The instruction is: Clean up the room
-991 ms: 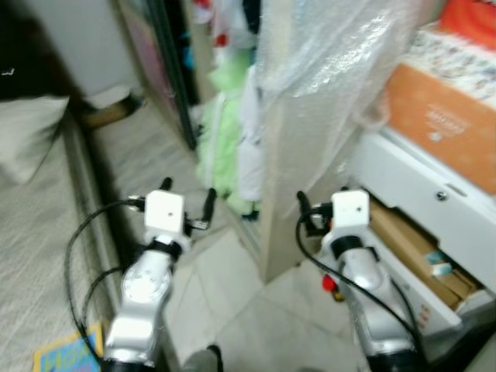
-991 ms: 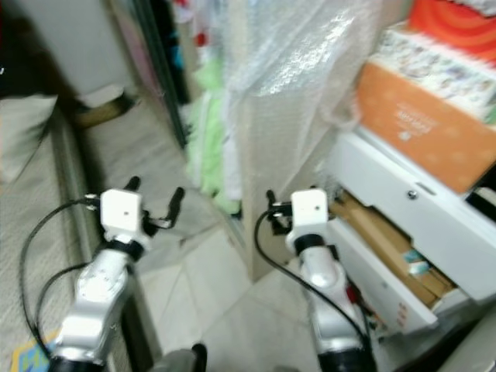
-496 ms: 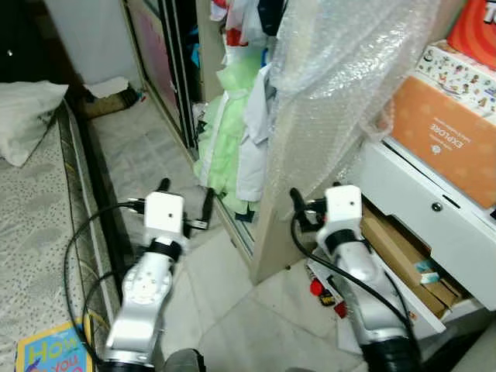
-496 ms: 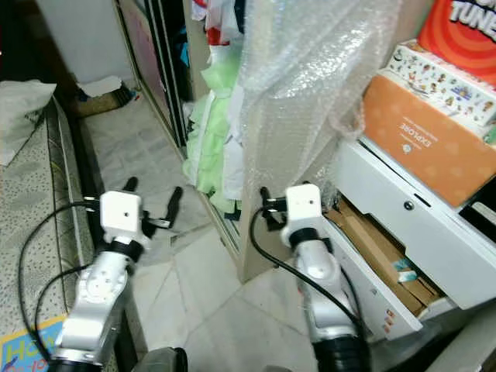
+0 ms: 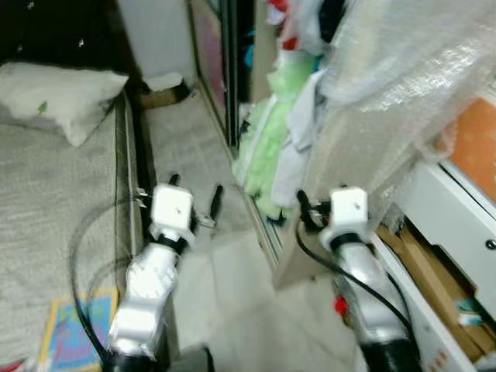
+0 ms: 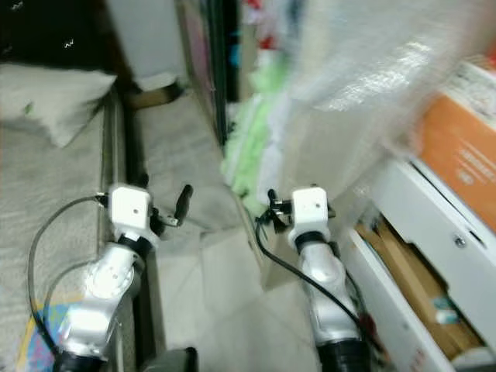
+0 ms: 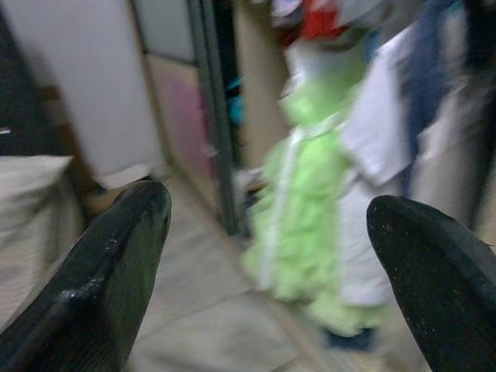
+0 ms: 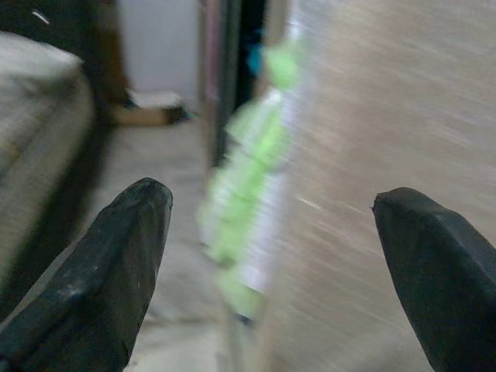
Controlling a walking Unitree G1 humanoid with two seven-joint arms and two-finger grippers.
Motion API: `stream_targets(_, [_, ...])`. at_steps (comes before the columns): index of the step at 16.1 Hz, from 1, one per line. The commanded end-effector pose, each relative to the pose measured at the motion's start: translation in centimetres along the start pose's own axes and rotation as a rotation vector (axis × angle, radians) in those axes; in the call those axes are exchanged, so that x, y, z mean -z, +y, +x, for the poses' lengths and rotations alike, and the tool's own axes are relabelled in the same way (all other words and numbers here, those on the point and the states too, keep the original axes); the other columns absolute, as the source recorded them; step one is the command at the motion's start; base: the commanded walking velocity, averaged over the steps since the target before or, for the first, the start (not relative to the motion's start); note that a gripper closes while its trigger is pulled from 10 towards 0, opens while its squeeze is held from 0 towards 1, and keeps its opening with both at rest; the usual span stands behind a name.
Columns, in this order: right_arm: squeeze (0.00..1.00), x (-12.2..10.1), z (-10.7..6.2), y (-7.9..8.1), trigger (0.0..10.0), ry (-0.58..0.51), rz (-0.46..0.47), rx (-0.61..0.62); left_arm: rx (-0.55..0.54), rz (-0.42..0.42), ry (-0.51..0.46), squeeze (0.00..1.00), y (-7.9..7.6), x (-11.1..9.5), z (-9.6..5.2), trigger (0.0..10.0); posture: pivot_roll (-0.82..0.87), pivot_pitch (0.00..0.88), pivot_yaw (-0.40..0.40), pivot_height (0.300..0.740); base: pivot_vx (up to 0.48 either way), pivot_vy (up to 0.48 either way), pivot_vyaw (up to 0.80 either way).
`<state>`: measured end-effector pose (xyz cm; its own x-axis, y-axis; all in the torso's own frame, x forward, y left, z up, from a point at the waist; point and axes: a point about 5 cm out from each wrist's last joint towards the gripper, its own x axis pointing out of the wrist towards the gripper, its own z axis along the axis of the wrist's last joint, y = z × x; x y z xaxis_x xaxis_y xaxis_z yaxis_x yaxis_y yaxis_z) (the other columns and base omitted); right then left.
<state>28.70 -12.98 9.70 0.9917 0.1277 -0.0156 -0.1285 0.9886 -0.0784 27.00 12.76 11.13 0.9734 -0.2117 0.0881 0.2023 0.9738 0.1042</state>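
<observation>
- Bed (image 5: 54,186): occupies the far left of the head views; a pale pillow (image 5: 66,97) lies at its far end
- Book (image 5: 74,329): colourful cover, lying flat on the near part of the bed, beside the left arm
- Left gripper (image 5: 194,203): held out high over the floor strip between the bed and the wardrobe; fingers (image 7: 116,271) spread wide apart, nothing between them
- Floor (image 5: 225,279): pale tiles run between the bed and the wardrobe; a small box-like item (image 5: 163,91) sits at the far end, too blurred to identify
- Wardrobe (image 5: 229,70): sliding door open; clothes hang down to floor level, with a light green garment (image 7: 310,209) beside a white one (image 7: 372,194)
- Right gripper (image 5: 310,211): held out high, close to the beige panel edge; fingers (image 8: 101,263) spread wide apart, nothing between them
- Bubble wrap (image 5: 403,70): draped over the tall beige panel to the right of the clothes
- White drawer unit (image 5: 457,232): at the far right, lower drawer pulled out with cardboard (image 5: 430,283) inside; an orange box (image 5: 473,143) sits on top
- Small red object (image 5: 340,306): on the floor by the right arm, too blurred to identify
</observation>
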Motion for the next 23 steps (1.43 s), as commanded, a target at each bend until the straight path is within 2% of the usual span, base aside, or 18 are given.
stream_targets(1, [0.00, 0.08, -0.16, -0.12, 10.0, -0.001, -0.002, 0.003, -0.001, 0.002, -0.001, 0.00, -0.10, -0.03, 0.03, 10.0, 0.01, 0.066, -0.018, 0.740, 0.000, 0.000, 0.80])
stream_targets(12, [0.00, 0.08, -0.06, 0.16, 10.0, -0.002, 0.001, -0.007, -0.017, 0.000, -0.028, 0.00, 0.29, -0.43, 0.08, 10.0, 0.02, 0.067, -0.021, 0.740, 0.000, 0.000, 0.80])
stream_targets(13, [0.00, 0.08, -0.03, 0.20, 10.0, -0.002, 0.001, -0.009, -0.015, -0.009, -0.036, 0.00, 0.39, -0.44, 0.03, 10.0, 0.02, 0.066, -0.021, 0.740, 0.000, 0.000, 0.80])
stream_targets(14, [0.00, 0.10, 0.01, 0.25, 10.0, -0.002, 0.001, -0.011, 0.011, -0.057, -0.044, 0.00, 0.27, -0.43, -0.01, 10.0, 0.02, 0.063, -0.022, 0.740, 0.000, 0.000, 0.80])
stream_targets(18, [0.00, 0.07, 0.09, 0.30, 10.0, -0.006, 0.003, -0.011, 0.022, -0.043, -0.057, 0.00, 0.19, -0.61, -0.06, 10.0, 0.02, 0.056, -0.018, 0.740, 0.000, 0.000, 0.80])
stream_targets(21, [0.00, 0.02, 0.07, 0.24, 10.0, -0.011, 0.006, -0.005, 0.011, -0.033, -0.028, 0.00, 0.22, -0.26, -0.15, 10.0, 0.02, 0.054, -0.016, 0.740, 0.000, 0.000, 0.80])
stream_targets(22, [0.00, -0.02, 0.07, 0.17, 10.0, -0.015, 0.006, -0.001, 0.004, -0.083, 0.005, 0.00, 0.53, 0.10, -0.45, 10.0, 0.02, 0.054, -0.016, 0.740, 0.000, 0.000, 0.80])
stream_targets(23, [0.00, -0.03, 0.07, 0.12, 10.0, -0.016, 0.006, 0.002, 0.002, -0.095, 0.022, 0.00, 0.62, 0.28, -0.59, 10.0, 0.02, 0.050, -0.013, 0.740, 0.000, 0.000, 0.80])
